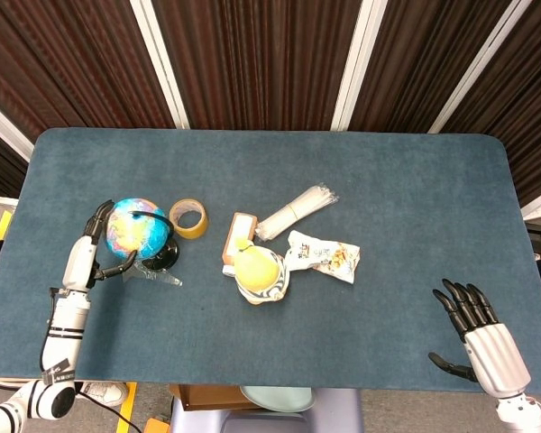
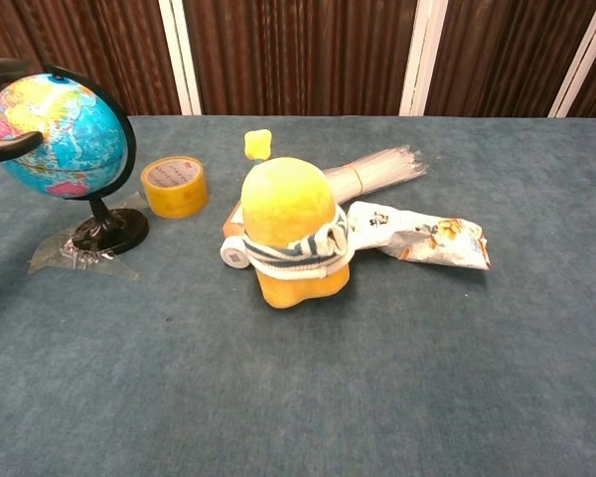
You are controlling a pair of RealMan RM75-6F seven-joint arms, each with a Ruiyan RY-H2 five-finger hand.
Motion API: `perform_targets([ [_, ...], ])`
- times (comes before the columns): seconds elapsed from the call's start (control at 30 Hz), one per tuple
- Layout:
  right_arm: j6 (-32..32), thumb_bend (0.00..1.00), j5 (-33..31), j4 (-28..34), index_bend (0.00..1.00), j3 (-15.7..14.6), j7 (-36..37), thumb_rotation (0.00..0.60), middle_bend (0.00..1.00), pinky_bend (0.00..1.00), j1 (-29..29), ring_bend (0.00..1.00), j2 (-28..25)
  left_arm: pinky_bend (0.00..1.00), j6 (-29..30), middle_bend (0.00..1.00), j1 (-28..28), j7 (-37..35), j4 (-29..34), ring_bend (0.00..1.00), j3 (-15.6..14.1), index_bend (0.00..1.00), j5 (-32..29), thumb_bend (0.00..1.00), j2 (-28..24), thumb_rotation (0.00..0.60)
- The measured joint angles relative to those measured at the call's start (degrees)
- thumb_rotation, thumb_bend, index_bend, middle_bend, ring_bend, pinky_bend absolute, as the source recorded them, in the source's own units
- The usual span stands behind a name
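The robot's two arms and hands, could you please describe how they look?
The left hand has black fingers on a slim white body. Its white forearm carries dark bands near the wrist. The right hand has glossy black fingers on a ribbed white back. A loose black cable shows by the left arm, but no readable markings show.

Counting seven loose items sitting on one table point(image 1: 415, 180), two hands showing.
One globe point(image 1: 137, 229) sitting left of centre on one clear plastic wrapper point(image 1: 159, 274); one tape roll point(image 1: 188, 218) lying just right of it; one yellow plush toy point(image 1: 260, 271), one small box point(image 1: 238, 236), one bundle of clear sticks point(image 1: 297, 211) and one snack bag point(image 1: 323, 255) clustering mid-frame; one left hand point(image 1: 97, 251) showing at left, one right hand point(image 1: 473, 325) at lower right.
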State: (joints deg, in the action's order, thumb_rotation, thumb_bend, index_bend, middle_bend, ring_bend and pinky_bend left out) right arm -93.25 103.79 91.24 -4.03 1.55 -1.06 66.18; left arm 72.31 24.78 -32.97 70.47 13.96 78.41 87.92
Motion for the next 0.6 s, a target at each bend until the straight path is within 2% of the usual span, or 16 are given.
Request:
perform_targets([
  [0.6, -0.18, 0.12, -0.12, 0.11, 0.0, 0.12, -0.18, 0.6, 0.0, 0.0, 0.05, 0.0, 0.05, 0.0, -0.16, 0.0, -0.91, -2.05, -0.56, 0.0, 0.07, 0.0, -1.33, 0.32, -1.12, 0.535],
])
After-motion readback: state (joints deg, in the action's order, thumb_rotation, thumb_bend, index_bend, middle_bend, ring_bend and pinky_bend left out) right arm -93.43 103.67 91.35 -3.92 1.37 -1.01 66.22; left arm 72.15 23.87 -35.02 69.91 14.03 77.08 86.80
